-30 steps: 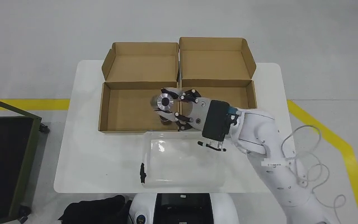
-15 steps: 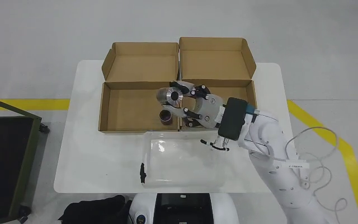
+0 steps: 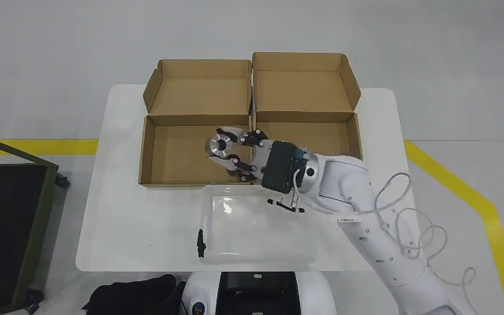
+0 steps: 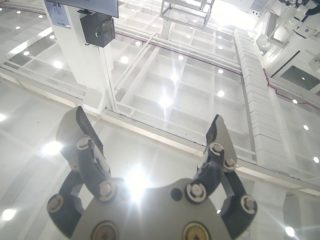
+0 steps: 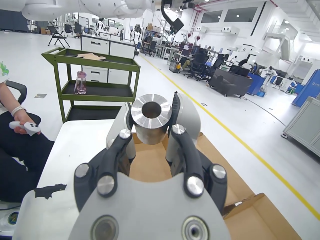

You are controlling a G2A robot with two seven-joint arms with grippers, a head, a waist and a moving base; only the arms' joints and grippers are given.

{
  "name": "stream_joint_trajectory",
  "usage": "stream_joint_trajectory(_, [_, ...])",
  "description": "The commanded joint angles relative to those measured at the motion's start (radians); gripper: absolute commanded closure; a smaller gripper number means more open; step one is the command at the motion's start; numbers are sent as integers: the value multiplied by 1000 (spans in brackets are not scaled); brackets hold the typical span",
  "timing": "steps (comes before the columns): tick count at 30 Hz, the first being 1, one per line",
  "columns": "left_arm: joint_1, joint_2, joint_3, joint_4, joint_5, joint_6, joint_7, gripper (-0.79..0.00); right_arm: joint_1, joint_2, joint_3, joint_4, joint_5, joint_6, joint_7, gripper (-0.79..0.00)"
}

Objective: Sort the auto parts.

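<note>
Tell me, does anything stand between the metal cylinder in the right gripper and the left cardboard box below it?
Nothing visible does. The right gripper holds the metal cylinder in its jaws above the open left cardboard box, whose lid is folded back. The box floor directly under the gripper is hidden.

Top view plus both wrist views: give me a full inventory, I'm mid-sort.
cardboard boxes: 2, brown, lids open, side by side on the table's far half.
metal cylinder: 1, silver, held over the left cardboard box.
plastic bin: 1, clear, on the table's near edge.
table: 1, white.
cart: 1, green, on the floor beside the table.
bottle: 1, pink, on the cart's middle shelf.
right gripper: 1, black and grey, jaws shut on the cylinder.
left gripper: 1, black and grey, jaws open, aimed at the ceiling.
</note>
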Motion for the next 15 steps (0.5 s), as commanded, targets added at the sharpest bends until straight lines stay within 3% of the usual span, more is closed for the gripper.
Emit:
stream_joint_trajectory(1, [0,0,0,0,0,0,0,-785,17,-6,-23,29,-2,7,7,0])
stream_joint_trajectory(15, [0,0,0,0,0,0,0,-785,160,-74,-202,295,-12,83,58,0])
